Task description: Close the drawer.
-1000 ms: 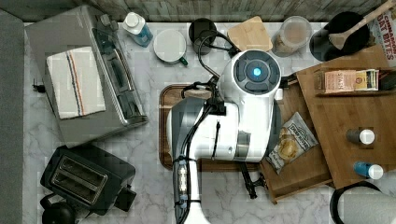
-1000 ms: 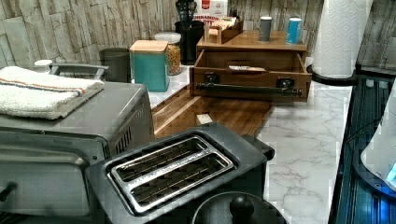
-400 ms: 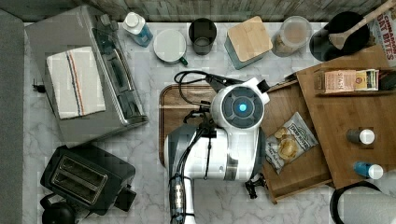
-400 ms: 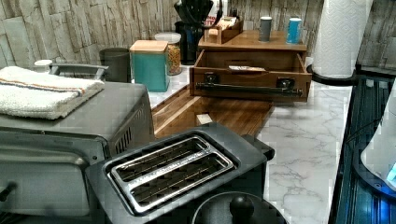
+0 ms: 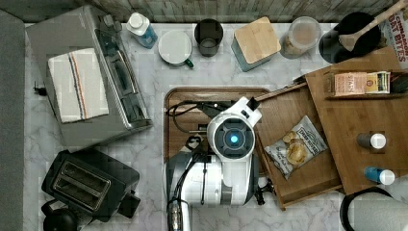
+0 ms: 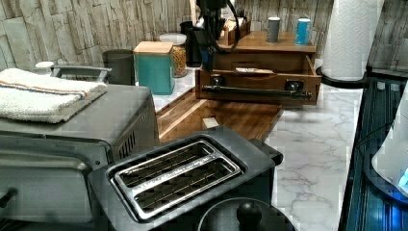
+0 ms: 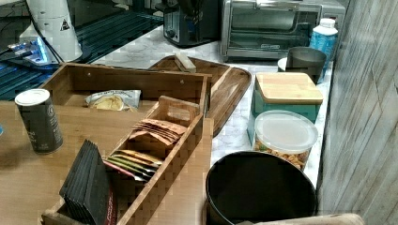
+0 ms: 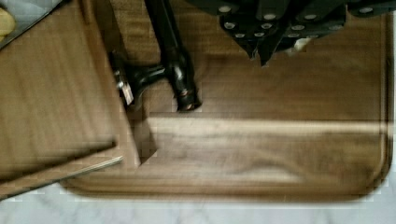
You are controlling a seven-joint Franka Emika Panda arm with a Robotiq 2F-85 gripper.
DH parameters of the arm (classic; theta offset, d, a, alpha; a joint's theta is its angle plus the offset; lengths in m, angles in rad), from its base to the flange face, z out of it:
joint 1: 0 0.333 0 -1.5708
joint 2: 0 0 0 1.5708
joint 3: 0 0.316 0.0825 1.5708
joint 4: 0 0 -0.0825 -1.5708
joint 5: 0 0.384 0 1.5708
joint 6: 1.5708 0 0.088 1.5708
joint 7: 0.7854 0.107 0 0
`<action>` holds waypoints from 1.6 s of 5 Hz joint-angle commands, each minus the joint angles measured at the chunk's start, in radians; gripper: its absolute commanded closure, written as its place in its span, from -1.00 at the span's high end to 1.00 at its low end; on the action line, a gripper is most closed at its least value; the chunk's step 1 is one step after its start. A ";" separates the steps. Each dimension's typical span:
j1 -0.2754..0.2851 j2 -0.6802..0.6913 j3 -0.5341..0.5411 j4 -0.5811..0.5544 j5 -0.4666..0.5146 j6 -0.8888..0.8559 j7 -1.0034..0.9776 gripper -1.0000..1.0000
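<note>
Wide shallow medium-brown wooden drawer (image 5: pixel 298 144) is pulled out of the bamboo-coloured cabinet (image 5: pixel 365 130), projecting toward the top view's left over the dark rounded-corner wooden serving tray (image 8: pixel 280 140) on the white marble counter (image 5: pixel 144 159). A crinkly snack bag (image 5: pixel 296 147) lies inside it. Its black bar handle (image 6: pixel 255 90) runs across the front face. White robot arm (image 5: pixel 233 144) sits above the tray, beside the drawer front. Claw (image 8: pixel 264 51) hangs near the handle's end, not touching; it's all but together.

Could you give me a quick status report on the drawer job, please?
Gripper above the serving tray, off the handle. Drawer open, snack bag inside. Nothing seen blocking its travel.
</note>
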State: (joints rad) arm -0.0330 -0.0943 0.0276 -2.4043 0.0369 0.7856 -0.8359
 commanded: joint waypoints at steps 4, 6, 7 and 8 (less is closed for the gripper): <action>-0.041 -0.039 -0.075 -0.229 -0.103 0.150 -0.427 -1.00; -0.069 0.049 -0.148 -0.102 -0.039 0.122 -0.633 -1.00; -0.096 0.118 -0.181 0.038 0.010 -0.014 -0.736 -1.00; -0.100 0.130 -0.219 0.088 0.015 -0.018 -0.734 -1.00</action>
State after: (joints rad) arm -0.0780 0.0467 -0.1444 -2.5137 0.0033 0.7407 -1.5117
